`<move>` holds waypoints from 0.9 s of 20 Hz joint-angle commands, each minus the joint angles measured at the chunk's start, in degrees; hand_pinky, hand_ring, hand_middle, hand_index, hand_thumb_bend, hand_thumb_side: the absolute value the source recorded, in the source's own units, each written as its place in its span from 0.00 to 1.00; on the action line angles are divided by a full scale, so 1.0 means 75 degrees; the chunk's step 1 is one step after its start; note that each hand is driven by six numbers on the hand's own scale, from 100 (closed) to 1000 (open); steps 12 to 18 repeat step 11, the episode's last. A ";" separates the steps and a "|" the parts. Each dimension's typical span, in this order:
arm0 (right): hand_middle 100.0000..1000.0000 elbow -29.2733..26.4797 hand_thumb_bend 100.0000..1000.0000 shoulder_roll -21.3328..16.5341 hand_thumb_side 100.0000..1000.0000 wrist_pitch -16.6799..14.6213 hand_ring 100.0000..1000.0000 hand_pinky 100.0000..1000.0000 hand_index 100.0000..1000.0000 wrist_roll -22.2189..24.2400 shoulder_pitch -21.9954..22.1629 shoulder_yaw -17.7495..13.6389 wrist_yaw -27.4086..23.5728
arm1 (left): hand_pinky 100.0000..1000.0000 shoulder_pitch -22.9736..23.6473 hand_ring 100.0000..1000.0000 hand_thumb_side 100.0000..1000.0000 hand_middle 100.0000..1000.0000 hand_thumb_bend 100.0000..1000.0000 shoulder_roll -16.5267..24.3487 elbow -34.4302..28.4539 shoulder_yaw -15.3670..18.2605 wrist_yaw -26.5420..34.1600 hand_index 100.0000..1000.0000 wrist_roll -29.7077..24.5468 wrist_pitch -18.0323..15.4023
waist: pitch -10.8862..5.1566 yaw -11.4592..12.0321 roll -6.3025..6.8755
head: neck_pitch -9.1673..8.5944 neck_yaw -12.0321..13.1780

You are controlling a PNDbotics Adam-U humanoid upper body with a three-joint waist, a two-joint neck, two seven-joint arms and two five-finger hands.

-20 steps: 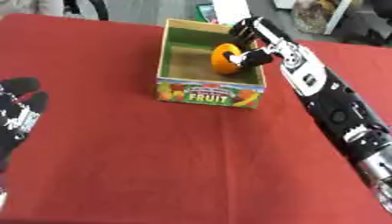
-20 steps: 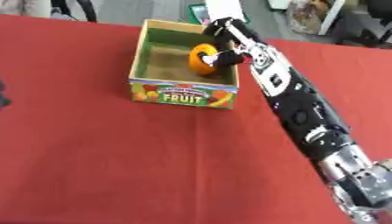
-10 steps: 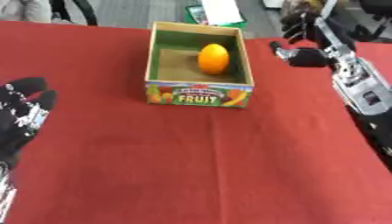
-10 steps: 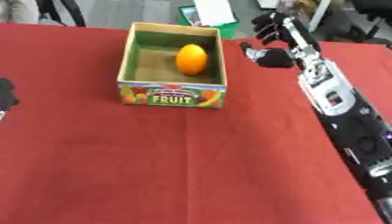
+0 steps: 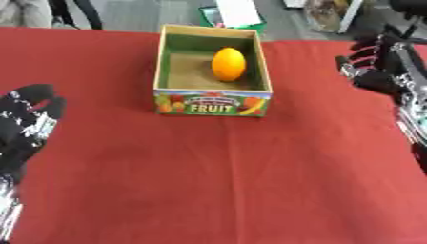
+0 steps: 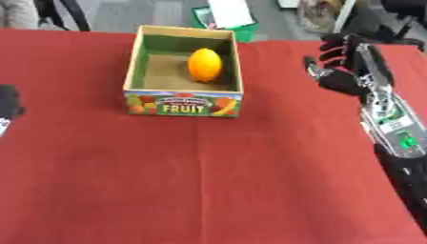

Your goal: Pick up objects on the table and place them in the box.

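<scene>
- The orange fruit (image 5: 228,64) lies on the floor of the box (image 5: 169,59), toward its far right part, just beside the right wall. From how things lie, the placing step for this fruit looks done.
- The right hand (image 6: 340,66) hangs over the red table (image 5: 217,176) to the right of the box, well apart from it and from the fruit. Its fingers (image 6: 332,49) are relaxed and slightly bent, spread apart, and they hold nothing.
- The left hand (image 5: 26,121) rests at the near left edge of the view, fingers level and mostly straight, close together, empty.
- No other loose object shows on the cloth in either view. In my judgement the task is at or near its end; a next move would call only for finding any remaining item outside the view, or for bringing the right hand to rest.
- The fruit is round.
- The box stands upright and open at the top, at the far middle of the table.
</scene>
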 commanded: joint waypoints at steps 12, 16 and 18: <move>0.55 -0.0429 0.26 0.0050 0.02 -0.0033 0.60 0.58 0.71 -0.0106 0.0300 -0.0234 -0.0408 | 0.69 -0.0047 0.78 0.32 0.66 0.54 0.0116 -0.0097 0.0076 0.0022 0.60 0.0013 -0.0014 | -0.0131 -0.0057 0.0047 | 0.0044 0.0030; 0.55 -0.0429 0.26 0.0050 0.02 -0.0033 0.60 0.58 0.71 -0.0106 0.0300 -0.0234 -0.0408 | 0.69 -0.0047 0.78 0.32 0.66 0.54 0.0116 -0.0097 0.0076 0.0022 0.60 0.0013 -0.0014 | -0.0131 -0.0057 0.0047 | 0.0044 0.0030; 0.55 -0.0429 0.26 0.0050 0.02 -0.0033 0.60 0.58 0.71 -0.0106 0.0300 -0.0234 -0.0408 | 0.69 -0.0047 0.78 0.32 0.66 0.54 0.0116 -0.0097 0.0076 0.0022 0.60 0.0013 -0.0014 | -0.0131 -0.0057 0.0047 | 0.0044 0.0030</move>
